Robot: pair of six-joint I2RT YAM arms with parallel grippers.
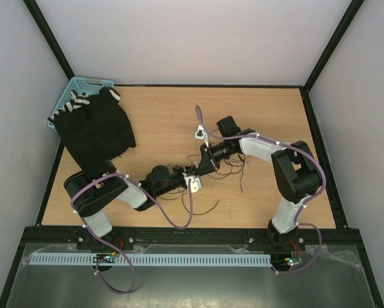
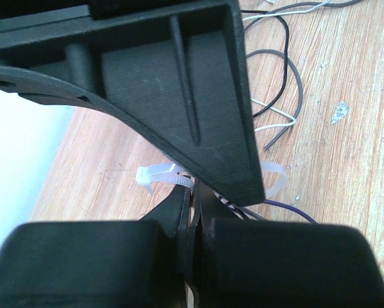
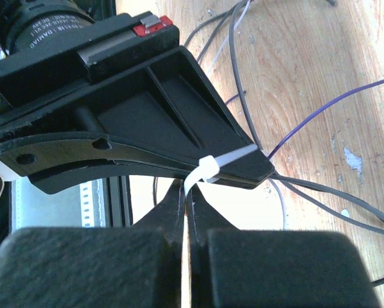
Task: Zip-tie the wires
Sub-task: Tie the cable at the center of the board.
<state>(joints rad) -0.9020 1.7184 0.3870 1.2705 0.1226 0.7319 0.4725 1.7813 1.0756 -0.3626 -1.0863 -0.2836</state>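
Observation:
The two grippers meet tip to tip at the table's middle. My right gripper (image 1: 201,164) (image 3: 187,192) is shut on the tail of the white zip tie (image 3: 205,169). The tie's head sits just above its fingertips, and the strap runs across the left gripper's finger. My left gripper (image 1: 189,173) (image 2: 193,199) is shut on a thin bunch of the wires. The zip tie (image 2: 163,174) forms a loop just beyond its fingertips, partly hidden by the right gripper's finger. Loose thin wires (image 1: 234,168) (image 2: 285,70) (image 3: 237,77) curl over the wood around both grippers.
A black cloth with white stripes (image 1: 96,128) lies at the back left, partly over a blue basket (image 1: 73,90). A thin purple wire (image 3: 333,106) runs among the dark ones. More wire ends (image 1: 205,206) trail toward the near edge. White walls enclose the table.

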